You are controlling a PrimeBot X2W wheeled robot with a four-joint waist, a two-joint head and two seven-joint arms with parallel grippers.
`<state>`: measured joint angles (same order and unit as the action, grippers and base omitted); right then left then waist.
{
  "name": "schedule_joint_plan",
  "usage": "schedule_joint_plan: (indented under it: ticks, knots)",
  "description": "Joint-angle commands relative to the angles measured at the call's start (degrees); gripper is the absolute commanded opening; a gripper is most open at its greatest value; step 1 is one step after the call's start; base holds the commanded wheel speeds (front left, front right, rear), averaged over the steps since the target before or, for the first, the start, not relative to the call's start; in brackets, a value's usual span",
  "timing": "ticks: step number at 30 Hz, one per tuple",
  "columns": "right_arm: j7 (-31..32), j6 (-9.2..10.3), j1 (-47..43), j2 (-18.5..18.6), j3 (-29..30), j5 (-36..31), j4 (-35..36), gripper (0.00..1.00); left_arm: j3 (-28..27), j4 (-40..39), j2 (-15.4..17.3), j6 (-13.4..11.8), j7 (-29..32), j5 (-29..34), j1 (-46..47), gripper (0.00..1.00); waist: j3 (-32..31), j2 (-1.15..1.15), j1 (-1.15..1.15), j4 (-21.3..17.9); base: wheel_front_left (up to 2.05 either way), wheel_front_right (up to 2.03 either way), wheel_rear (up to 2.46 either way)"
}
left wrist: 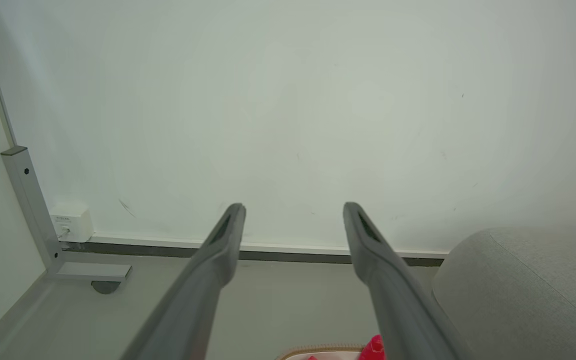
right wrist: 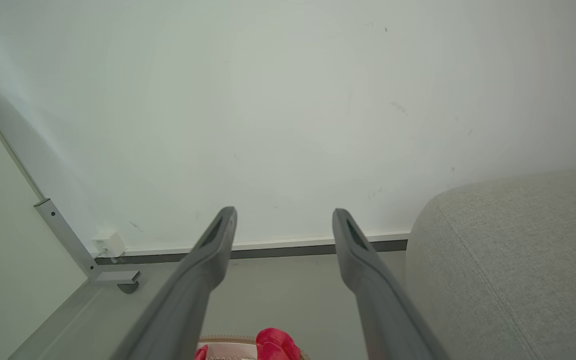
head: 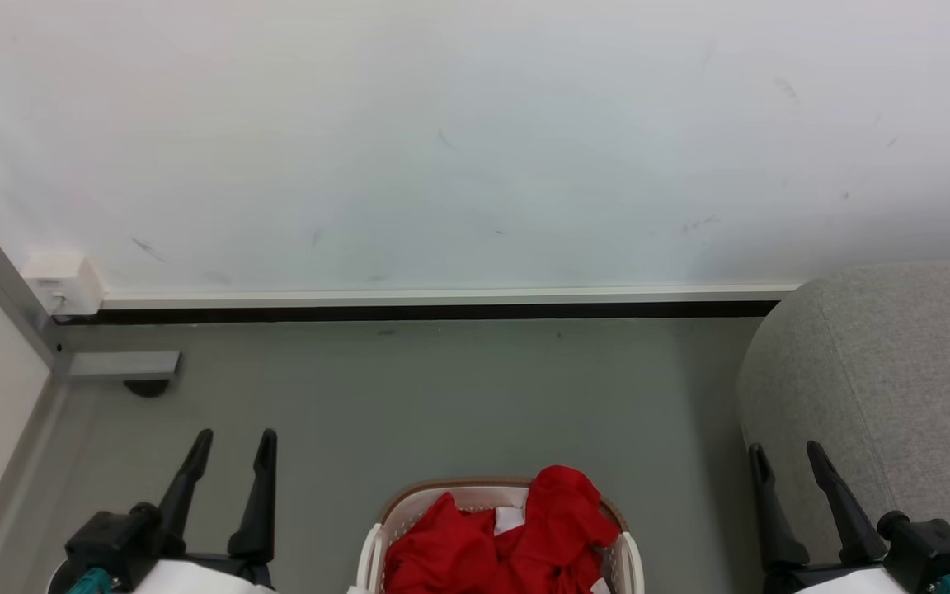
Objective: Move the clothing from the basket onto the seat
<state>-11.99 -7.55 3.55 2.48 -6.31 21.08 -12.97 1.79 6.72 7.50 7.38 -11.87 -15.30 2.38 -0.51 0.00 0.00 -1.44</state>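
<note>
Nothing is moved yet, by my reading; the clothing [head: 516, 536] lies heaped in the basket [head: 627, 561] on the floor between the 2 arms; the seat [head: 895, 388] at the right carries no garment on the part in view; the left gripper [head: 233, 441] and right gripper [head: 788, 454] both hang with jaws spread wide, empty; every garment awaits lifting.

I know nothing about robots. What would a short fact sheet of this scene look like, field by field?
Basket: white perforated plastic laundry basket with brown rim, standing on the grey floor
Clothing: bright red soft fabric garments, heaped inside the basket
Seat: large grey fabric sofa, right of the basket
Left gripper: open, holding nothing
Right gripper: open, holding nothing
</note>
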Motion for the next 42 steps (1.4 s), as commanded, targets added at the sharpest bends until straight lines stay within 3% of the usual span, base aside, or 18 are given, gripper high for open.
schedule_joint_plan:
  ticks: [1,27,42]
  knots:
    - [-0.53,0.09,0.78,0.53,-0.1,-1.24,0.03,1.0,-0.13,-0.38,0.56,0.1,-0.6,1.54,-0.17,1.0,0.03,0.0,0.0,-0.05,0.0,0.0,0.0]
    - [-3.37,0.12,0.82,0.6,-1.36,-9.93,0.13,1.0,0.38,-0.78,0.91,0.07,-3.44,9.9,-0.35,1.0,-0.13,0.0,0.0,-0.34,0.0,0.0,0.0]
    - [-3.17,0.12,0.78,0.57,-1.29,-8.82,0.06,1.0,0.4,-0.17,0.78,0.08,-3.3,8.26,0.11,1.0,0.08,0.0,0.0,-0.16,0.0,0.0,0.0]
